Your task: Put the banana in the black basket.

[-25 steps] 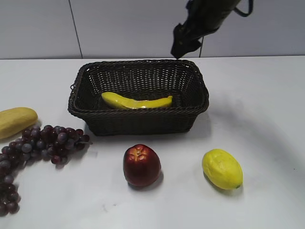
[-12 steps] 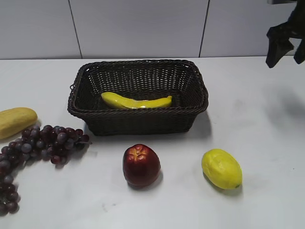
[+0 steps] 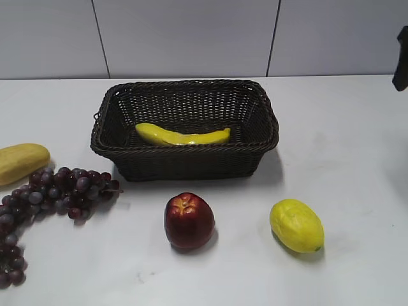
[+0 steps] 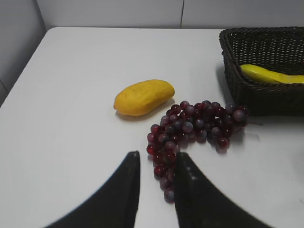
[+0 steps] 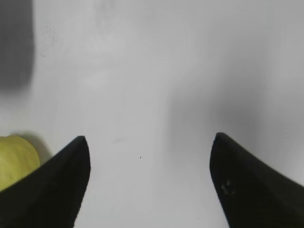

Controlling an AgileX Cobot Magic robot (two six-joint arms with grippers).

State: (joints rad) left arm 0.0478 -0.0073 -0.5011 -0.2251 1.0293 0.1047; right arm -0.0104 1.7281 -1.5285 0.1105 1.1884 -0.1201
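The banana [image 3: 182, 134] lies flat inside the black basket [image 3: 191, 162] at the middle back of the table. Both also show in the left wrist view, the banana [image 4: 270, 74] inside the basket [image 4: 266, 97] at the right edge. My right gripper [image 5: 149, 140] is open and empty over bare table. In the exterior view only a dark sliver of it [image 3: 401, 58] shows at the far right edge, well clear of the basket. My left gripper [image 4: 156, 156] is empty, its jaws partly open, hovering near the grapes; it is out of the exterior view.
A bunch of dark red grapes [image 3: 57, 191] [image 4: 194, 128] and a pale-yellow oblong fruit [image 3: 22, 160] [image 4: 144, 97] lie left of the basket. A red apple [image 3: 189, 220] and a lemon [image 3: 296, 225] [image 5: 14, 159] lie in front of it.
My right gripper has swung from above the basket's back rim to the right, almost out of the exterior view. The banana stays in the basket.
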